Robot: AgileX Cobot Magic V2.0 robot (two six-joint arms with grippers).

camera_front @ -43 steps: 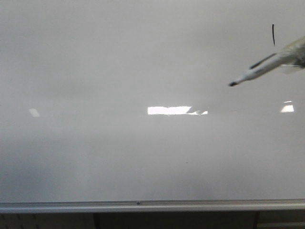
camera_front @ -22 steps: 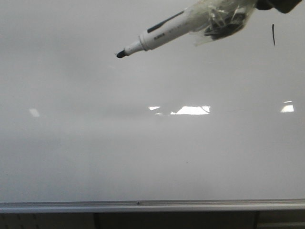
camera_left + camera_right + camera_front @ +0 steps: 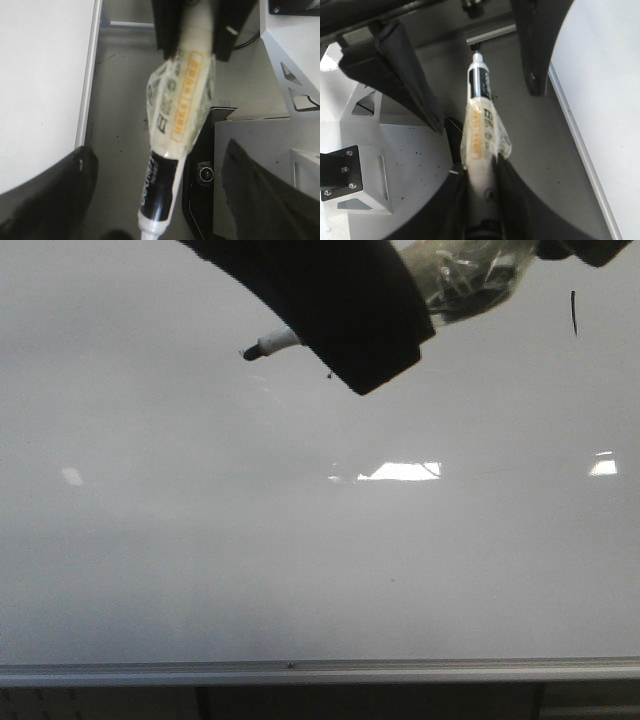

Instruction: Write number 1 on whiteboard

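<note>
The whiteboard (image 3: 300, 540) fills the front view, with its silver rail (image 3: 300, 672) at the bottom. The number 1 (image 3: 573, 312) is a short black stroke at the board's upper right. My right gripper (image 3: 482, 186) is shut on the tape-wrapped rear of a white marker pen (image 3: 481, 95). The pen's black tip (image 3: 252, 353) points left, in front of the board. My left gripper (image 3: 156, 152) is open, with one finger on each side of the pen's barrel (image 3: 159, 185). One left finger (image 3: 340, 300) hides most of the barrel in the front view.
The board's edge shows in both wrist views (image 3: 40, 75) (image 3: 605, 75). Grey metal mounts (image 3: 365, 185) (image 3: 300, 50) and a black unit with a round knob (image 3: 205, 172) lie behind the pen. Light reflections (image 3: 400, 471) sit mid-board.
The pen came from the right edge up to the top middle, its tip now further left. My left gripper's black finger has come in over the barrel. The stroke is unchanged.
</note>
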